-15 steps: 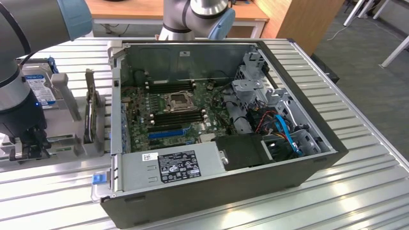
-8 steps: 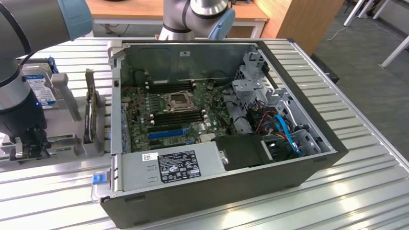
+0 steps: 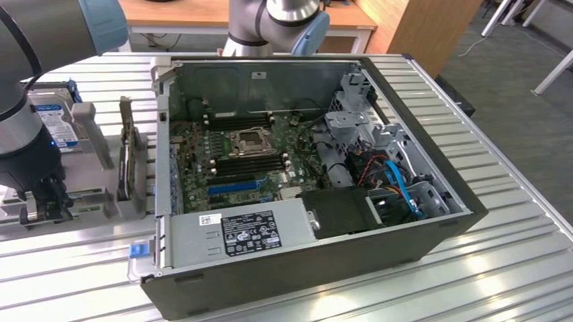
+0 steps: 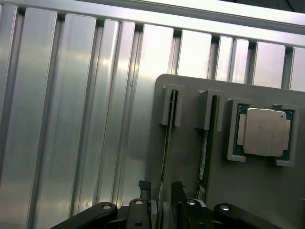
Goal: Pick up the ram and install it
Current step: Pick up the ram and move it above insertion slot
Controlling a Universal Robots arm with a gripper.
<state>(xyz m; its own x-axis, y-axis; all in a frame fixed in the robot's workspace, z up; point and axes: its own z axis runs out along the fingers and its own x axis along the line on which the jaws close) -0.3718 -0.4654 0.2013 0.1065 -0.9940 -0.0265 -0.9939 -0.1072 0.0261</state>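
The ram (image 4: 167,138) is a thin green stick standing on edge in a slot of a grey holder (image 4: 257,191). A second stick (image 4: 206,143) stands in the slot beside it. My gripper (image 4: 160,187) is open, with one dark finger on each side of the first stick and a small gap to it. In the exterior view my gripper (image 3: 45,201) reaches down onto the grey holder (image 3: 98,201) at the left of the open computer case (image 3: 430,228). The motherboard's dark memory slots (image 3: 241,164) lie inside the case.
A square silver processor (image 4: 263,132) sits in a pocket of the holder past the two sticks. A blue-labelled hard drive (image 3: 54,121) stands in a bracket behind my arm. A dark upright board (image 3: 130,154) stands between the holder and the case wall. The table is ribbed aluminium (image 3: 501,282).
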